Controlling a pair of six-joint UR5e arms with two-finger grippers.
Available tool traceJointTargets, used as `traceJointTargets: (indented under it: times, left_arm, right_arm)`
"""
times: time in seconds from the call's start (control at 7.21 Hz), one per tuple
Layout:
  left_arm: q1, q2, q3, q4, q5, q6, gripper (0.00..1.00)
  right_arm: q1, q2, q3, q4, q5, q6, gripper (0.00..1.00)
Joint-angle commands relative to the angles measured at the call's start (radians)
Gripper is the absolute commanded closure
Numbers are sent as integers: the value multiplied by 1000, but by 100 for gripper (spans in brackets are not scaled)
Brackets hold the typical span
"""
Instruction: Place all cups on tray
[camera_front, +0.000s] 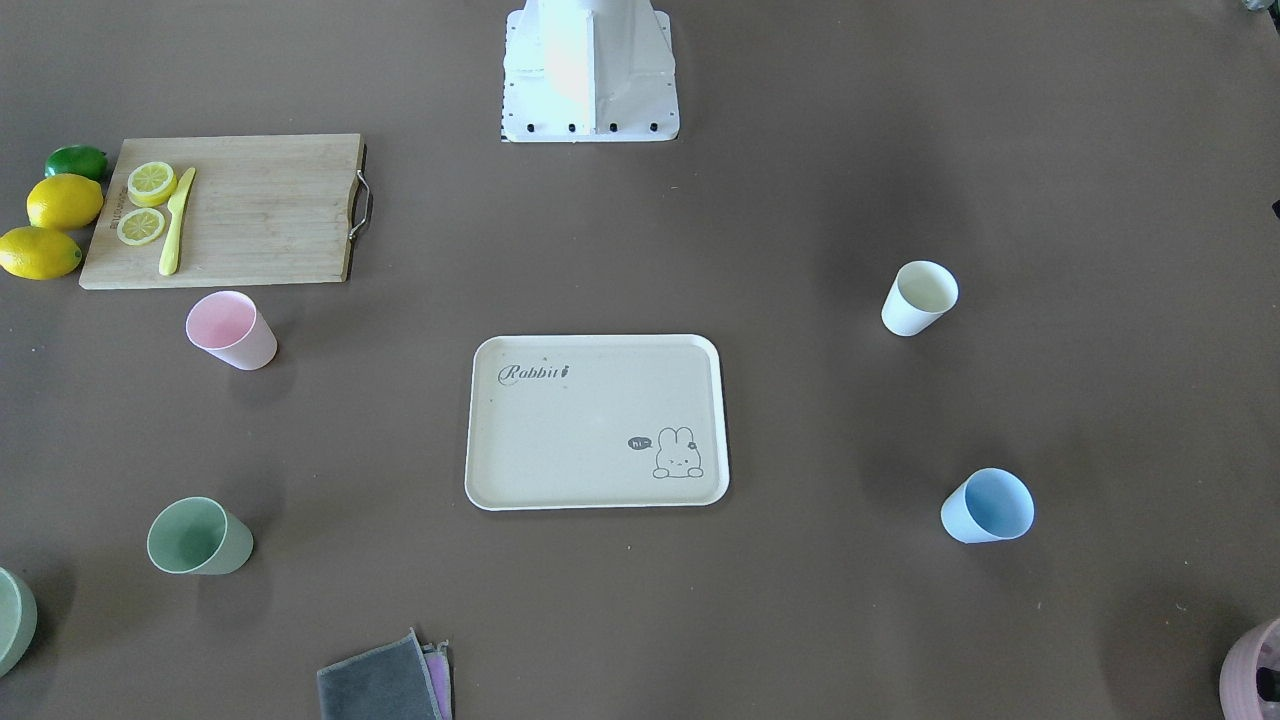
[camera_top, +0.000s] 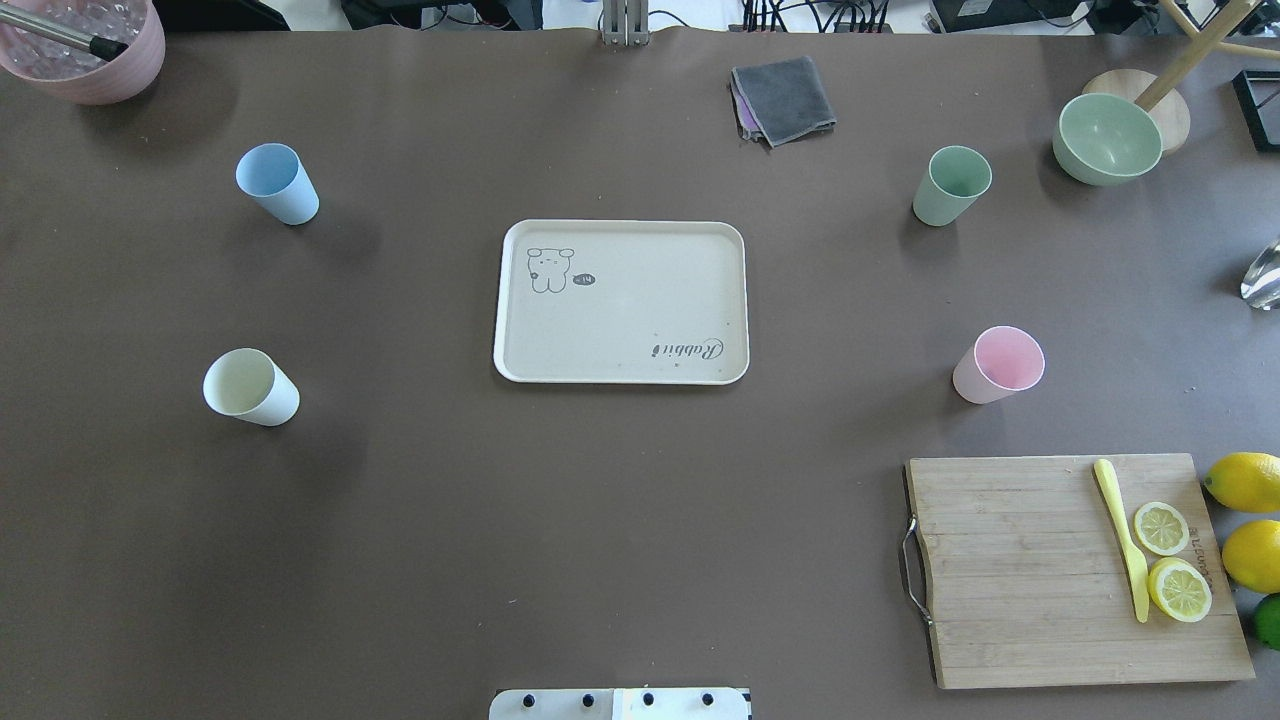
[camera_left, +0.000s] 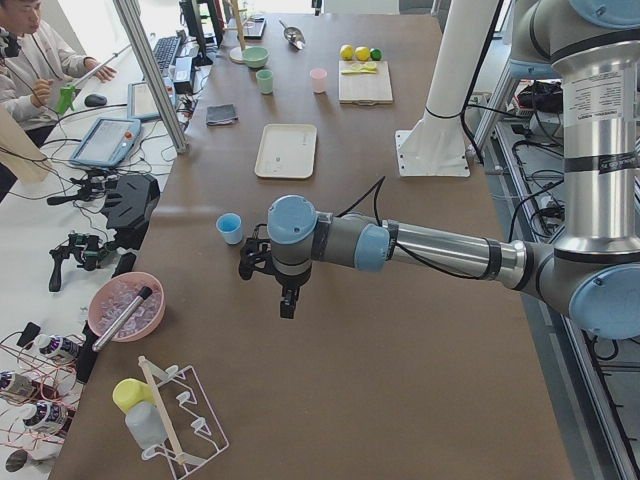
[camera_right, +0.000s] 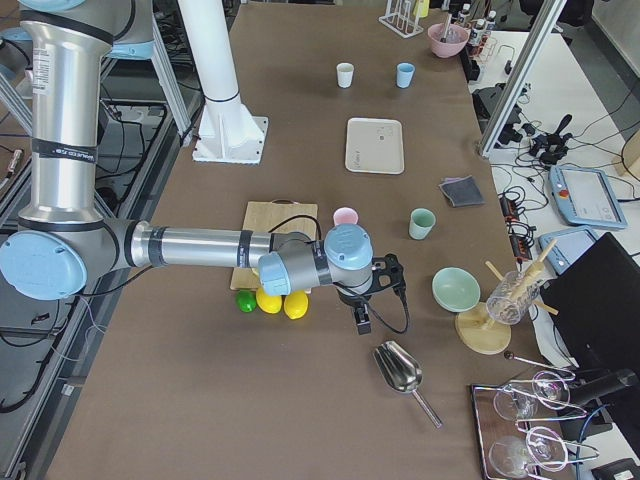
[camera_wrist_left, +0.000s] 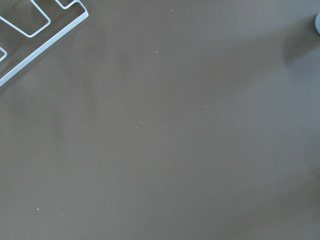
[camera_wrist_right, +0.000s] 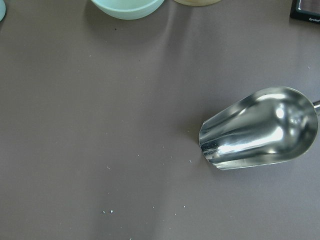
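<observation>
1. Cups stand upright on the bench (camera_top: 620, 520) with their mouths up. None of them is on the tray (camera_top: 640, 300) yet. The tray lies in the middle.
2. The blue cup (camera_top: 277, 183) and the cream cup (camera_top: 250, 386) stand on my left side of the tray. The pink cup (camera_top: 998, 364) and the green cup (camera_top: 951, 184) stand on my right side.
3. My left pincer (camera_left: 287, 298) hangs over the left end of the bench. The blue cup is near it and lies toward the tray from the pincer. I think this arm should go for that cup first.
4. My right pincer (camera_right: 360, 320) hangs over the right end, by a shiny scoop (camera_wrist_right: 260, 127). The pink and green cups lie toward the tray from it.
5. I cannot tell if either pincer is apart or together. Only the side views show them.
6. Each cup is round, so I think a grip from any side works.
</observation>
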Motion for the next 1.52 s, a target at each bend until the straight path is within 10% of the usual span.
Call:
traceJointTargets:
  times: [0.0,0.28,0.69,1.39]
  left_arm:
    - [0,34,-63,-6,-69,4,2]
    - [4,33,-68,-29,-69,-9,2]
    - [151,33,-77,-271,-41,-349,2]
    - [302,32,-79,-469,41,-613,7]
  right_arm:
    - [0,-7,6,10,30,4,0]
    - [-53,-4,13,196,84,36,0]
    - [-282,5,155,208,79,481,0]
    - [-541,73,160,211,-91,704,8]
